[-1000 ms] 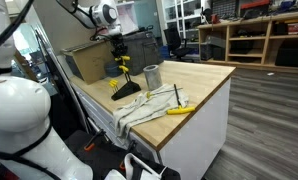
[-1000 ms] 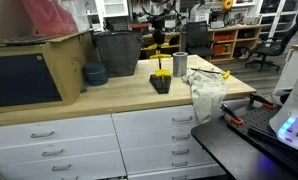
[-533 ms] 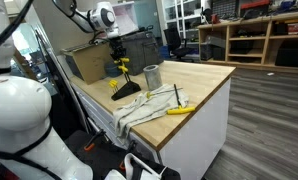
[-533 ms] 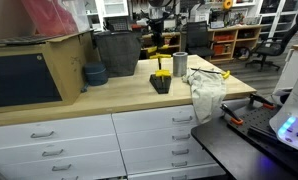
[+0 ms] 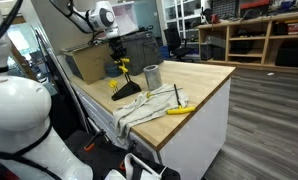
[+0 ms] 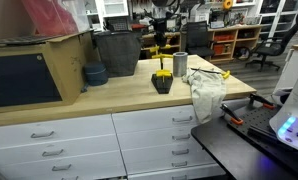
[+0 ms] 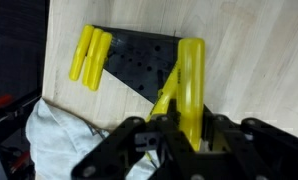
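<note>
The claw (image 7: 189,122) is closed most of the way on a yellow-handled tool (image 7: 191,80), with its jaws pressing the handle from both sides. In the wrist view the handle runs from between the jaws up toward 12 o'clock. In both exterior views the tool (image 5: 120,68) hangs upright below the claw (image 5: 117,54) over the wooden counter (image 5: 204,75).

In the wrist view a black stand (image 7: 139,62) lies on the counter, at about 11 o'clock from the claw. The held handle overlaps its right-hand edge. Whether the tool's tip touches the stand cannot be told from any view. Two more yellow handles (image 7: 87,56) lie side by side at the stand's 9 o'clock end. A white cloth (image 7: 59,140) is bunched at about 8 o'clock from the claw, near the counter's edge.

In an exterior view the stand (image 6: 161,84) sits directly under the held tool (image 6: 157,52). A metal cup (image 6: 180,65) stands just beside it at 2 o'clock, and the cloth (image 6: 206,92) drapes over the counter edge at 3 o'clock. A blue bowl (image 6: 94,74) is at 9 o'clock from the stand, with a dark bin (image 6: 116,52) behind it. Another yellow tool (image 5: 177,109) lies on the cloth (image 5: 149,105).
</note>
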